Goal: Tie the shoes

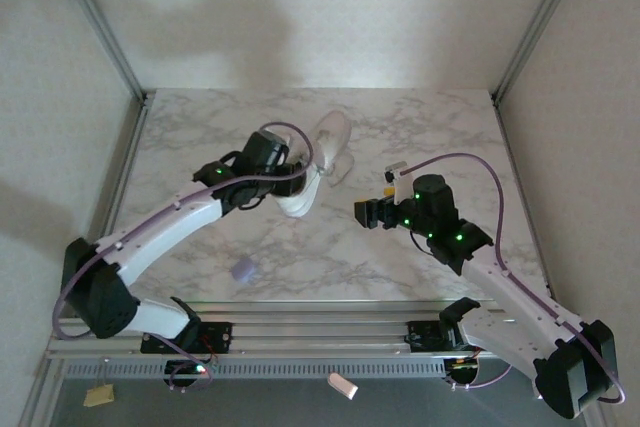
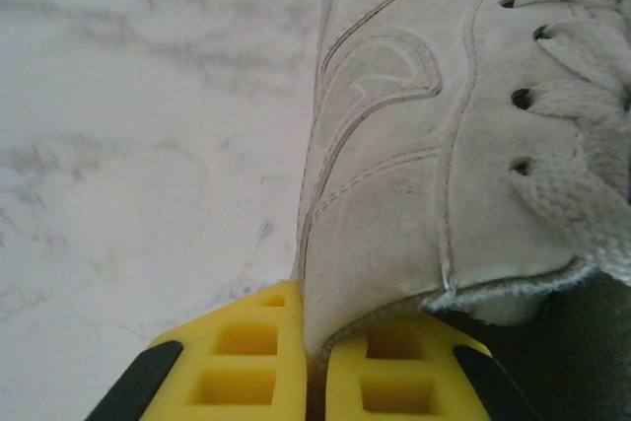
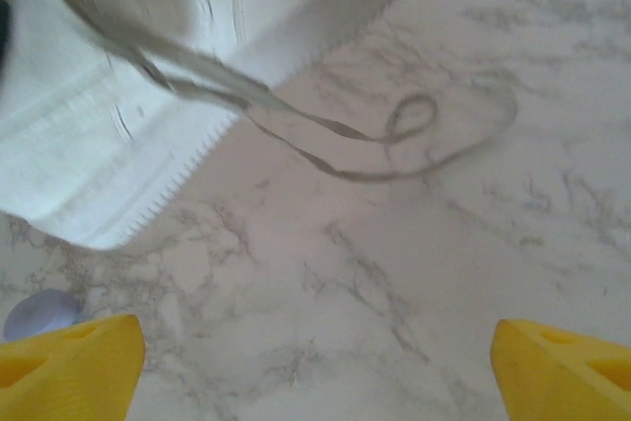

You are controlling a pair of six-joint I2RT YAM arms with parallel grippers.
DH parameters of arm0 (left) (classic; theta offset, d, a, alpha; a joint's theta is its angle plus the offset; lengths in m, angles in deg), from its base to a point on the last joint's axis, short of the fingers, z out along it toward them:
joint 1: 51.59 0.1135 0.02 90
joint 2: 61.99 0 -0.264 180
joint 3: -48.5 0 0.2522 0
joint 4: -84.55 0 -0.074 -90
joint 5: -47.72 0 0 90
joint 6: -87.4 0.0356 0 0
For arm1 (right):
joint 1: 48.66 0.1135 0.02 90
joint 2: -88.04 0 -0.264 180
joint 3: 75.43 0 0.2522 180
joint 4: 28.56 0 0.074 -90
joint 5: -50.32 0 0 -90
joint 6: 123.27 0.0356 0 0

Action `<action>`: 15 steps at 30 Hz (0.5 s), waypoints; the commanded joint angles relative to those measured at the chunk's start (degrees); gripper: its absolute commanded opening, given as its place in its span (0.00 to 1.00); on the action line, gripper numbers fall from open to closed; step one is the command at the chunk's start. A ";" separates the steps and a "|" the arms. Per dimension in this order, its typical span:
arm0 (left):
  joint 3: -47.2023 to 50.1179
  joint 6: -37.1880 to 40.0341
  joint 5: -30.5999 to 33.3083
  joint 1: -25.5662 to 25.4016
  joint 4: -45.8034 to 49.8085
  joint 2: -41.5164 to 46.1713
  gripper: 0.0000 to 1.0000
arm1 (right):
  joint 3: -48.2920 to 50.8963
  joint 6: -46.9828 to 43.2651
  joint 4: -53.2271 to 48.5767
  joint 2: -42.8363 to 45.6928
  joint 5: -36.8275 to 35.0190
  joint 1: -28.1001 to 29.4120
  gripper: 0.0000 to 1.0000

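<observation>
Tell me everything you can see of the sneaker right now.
The sneaker is small, white and low-top, suede-looking, with stitched side panels, eyelets and a ridged white sole. It is held up above the marble table, toe pointing away from the arms. The left pincer is shut on its rear upper edge. Its thin laces trail loose and untied.

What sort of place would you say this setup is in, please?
Probably a robotics lab test cell: a marble-patterned tabletop boxed in by plain white wall panels on aluminium corner posts, with white robot arms bolted to a ribbed metal rail.
</observation>
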 commanded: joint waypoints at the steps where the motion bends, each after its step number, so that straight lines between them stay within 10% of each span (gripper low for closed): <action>1: -5.96 0.21 2.79 -0.40 1.17 4.80 0.00 | 2.06 -5.59 10.87 0.83 3.38 -0.32 0.92; 15: -24.70 5.10 6.78 -0.43 11.25 3.93 0.00 | 1.86 -9.97 39.60 -11.53 22.60 3.14 0.77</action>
